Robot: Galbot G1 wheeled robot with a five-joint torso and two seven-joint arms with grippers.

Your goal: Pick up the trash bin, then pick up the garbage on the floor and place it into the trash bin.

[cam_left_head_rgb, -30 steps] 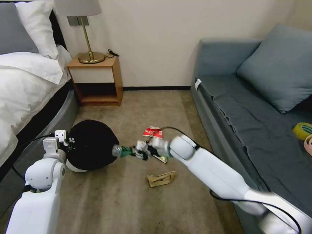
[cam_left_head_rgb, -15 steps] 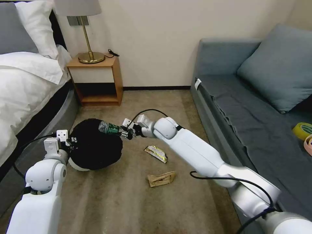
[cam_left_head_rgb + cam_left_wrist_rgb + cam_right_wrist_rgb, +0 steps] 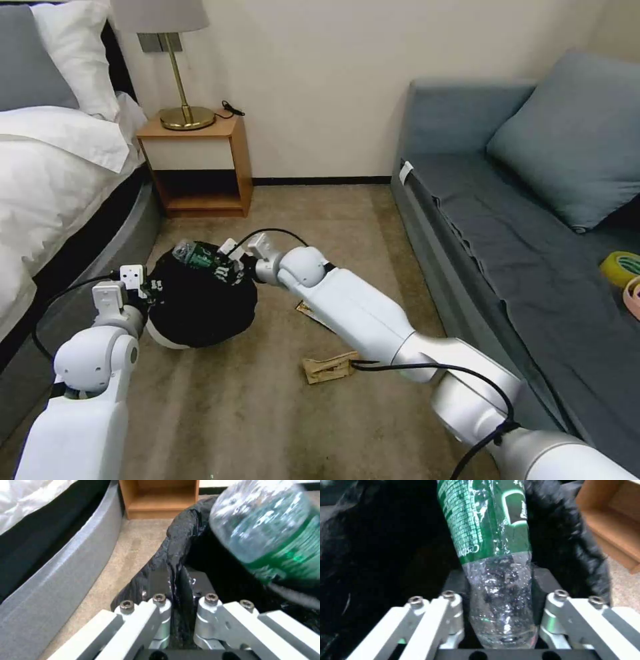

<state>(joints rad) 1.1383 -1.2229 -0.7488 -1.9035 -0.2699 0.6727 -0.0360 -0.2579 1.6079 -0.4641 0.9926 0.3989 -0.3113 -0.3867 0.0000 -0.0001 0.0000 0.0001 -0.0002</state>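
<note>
The trash bin [image 3: 200,303], white with a black bag liner, hangs tilted just above the carpet. My left gripper [image 3: 143,288] is shut on its rim [image 3: 173,562]. My right gripper [image 3: 225,265] is opening around the clear green-labelled bottle [image 3: 193,255], a piece of garbage, and lets it go over the bin's open mouth. In the right wrist view the bottle [image 3: 490,542] points into the dark bag. A tan paper wad [image 3: 330,367] lies on the carpet. A yellow-dark wrapper [image 3: 307,310] peeks out from behind my right arm.
A wooden nightstand [image 3: 200,167] with a brass lamp [image 3: 183,113] stands at the back wall. The bed [image 3: 60,200] borders the left, the grey sofa [image 3: 520,253] the right. A yellow-green tape roll [image 3: 620,267] lies on the sofa. Open carpet lies in front.
My right arm has swung left and upward with the bottle, from beside the bin to over its mouth. The left gripper keeps its hold on the bin's rim.
</note>
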